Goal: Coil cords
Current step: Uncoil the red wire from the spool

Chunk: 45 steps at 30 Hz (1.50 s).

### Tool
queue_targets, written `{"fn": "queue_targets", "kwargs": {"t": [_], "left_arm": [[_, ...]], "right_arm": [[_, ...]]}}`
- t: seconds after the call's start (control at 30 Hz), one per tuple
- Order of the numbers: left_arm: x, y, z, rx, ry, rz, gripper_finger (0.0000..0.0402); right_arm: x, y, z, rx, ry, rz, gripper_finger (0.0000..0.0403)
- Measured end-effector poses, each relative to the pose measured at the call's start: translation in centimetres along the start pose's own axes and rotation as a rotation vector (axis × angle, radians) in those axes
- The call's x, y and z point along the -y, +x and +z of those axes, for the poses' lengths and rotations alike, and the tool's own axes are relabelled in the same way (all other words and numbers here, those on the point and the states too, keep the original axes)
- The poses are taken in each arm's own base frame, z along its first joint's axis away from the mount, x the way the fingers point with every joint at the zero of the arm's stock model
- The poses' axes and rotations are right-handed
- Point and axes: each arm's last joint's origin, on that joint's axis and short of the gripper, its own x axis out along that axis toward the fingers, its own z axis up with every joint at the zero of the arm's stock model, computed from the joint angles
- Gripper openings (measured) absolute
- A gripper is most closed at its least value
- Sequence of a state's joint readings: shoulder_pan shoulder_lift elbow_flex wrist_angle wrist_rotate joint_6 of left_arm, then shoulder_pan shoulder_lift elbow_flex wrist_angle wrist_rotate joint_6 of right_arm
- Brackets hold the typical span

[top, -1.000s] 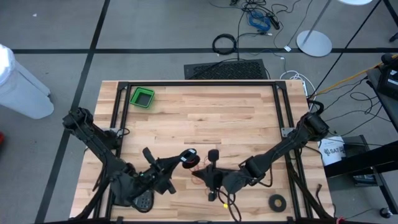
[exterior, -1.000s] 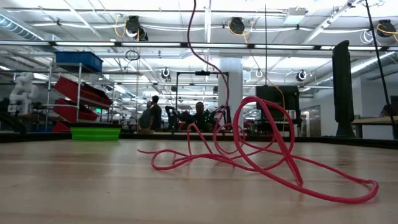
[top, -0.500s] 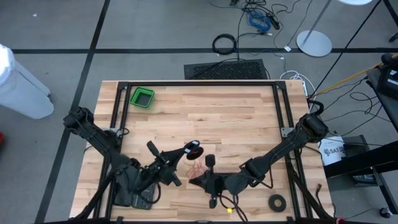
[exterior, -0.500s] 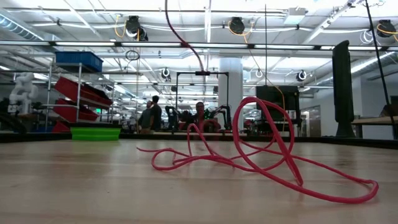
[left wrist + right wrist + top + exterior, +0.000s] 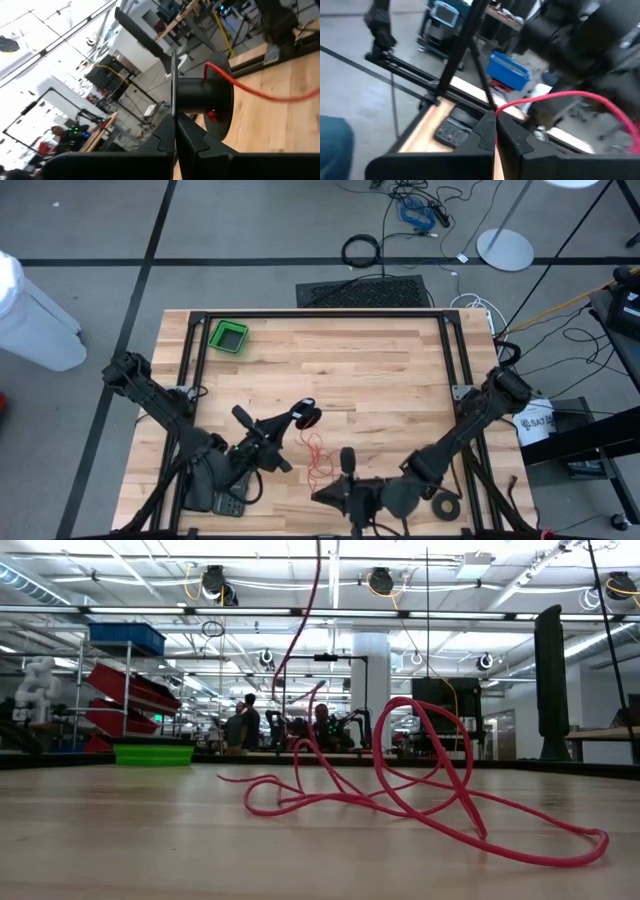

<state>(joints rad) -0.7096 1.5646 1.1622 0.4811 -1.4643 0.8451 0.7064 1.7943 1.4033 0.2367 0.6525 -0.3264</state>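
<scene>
A thin red cord [image 5: 400,790] lies in loose loops on the wooden table [image 5: 380,370]; one strand [image 5: 300,630] rises from the loops out of the low view's top. Part of the cord is wound on a black spool [image 5: 308,417]. My left gripper [image 5: 296,422] is shut on that spool, held above the table left of centre. My right gripper [image 5: 318,496] is shut on the cord near the table's near edge, level, pointing toward the left. My left gripper pinches the spool's thin round flange [image 5: 172,70] edge-on between its two fingers, coming at it level. The spool is lifted clear of the table, and the red cord [image 5: 250,87] leads off its hub toward the table. My right gripper pinches a single strand of the red cord [image 5: 501,107] between its fingertips. The fingers come level from the table's right side. From them the strand [image 5: 580,95] arcs away slack toward the loops.
A green bin [image 5: 229,335] stands at the far left corner. A flat black tape ring [image 5: 446,503] lies at the near right, beside the right arm. A black cable hoop [image 5: 361,250] lies on the floor beyond the table. Black frame rails [image 5: 320,313] border the table.
My right gripper has drawn back toward the table's near edge and risen, still shut on the cord. The strand rising from the loops has swung about while the loops on the table keep their place. My left gripper has shifted the spool slightly toward the far edge.
</scene>
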Motion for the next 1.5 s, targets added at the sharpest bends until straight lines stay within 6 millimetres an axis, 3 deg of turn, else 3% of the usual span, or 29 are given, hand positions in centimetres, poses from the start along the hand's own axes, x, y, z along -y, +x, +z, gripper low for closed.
{"fn": "queue_targets", "kwargs": {"t": [0.23, 0.53, 0.73, 1.17, 1.5], "left_arm": [[0.2, -0.5, -0.3, -0.039, 0.059, 0.027, 0.0004], [0.4, -1.7, -0.4, -0.047, 0.109, 0.032, 0.0004], [0.7, -2.2, -0.7, -0.037, 0.167, 0.022, 0.0004], [1.1, -4.9, -0.5, 0.068, 0.242, -0.073, 0.0004], [1.3, -4.1, -0.3, 0.156, 0.418, -0.134, 0.0004]], "right_arm": [[-1.1, -2.3, 2.3, -0.089, -0.105, -0.205, 0.0], [-1.7, -4.1, 2.0, -0.243, -0.236, -0.471, 0.0], [0.0, -5.7, 2.1, -0.281, -0.202, -0.533, 0.0], [3.9, -9.8, -3.0, -0.413, -0.042, -0.627, 0.0], [4.7, -9.0, -7.1, -0.512, -0.021, -0.675, 0.0]]}}
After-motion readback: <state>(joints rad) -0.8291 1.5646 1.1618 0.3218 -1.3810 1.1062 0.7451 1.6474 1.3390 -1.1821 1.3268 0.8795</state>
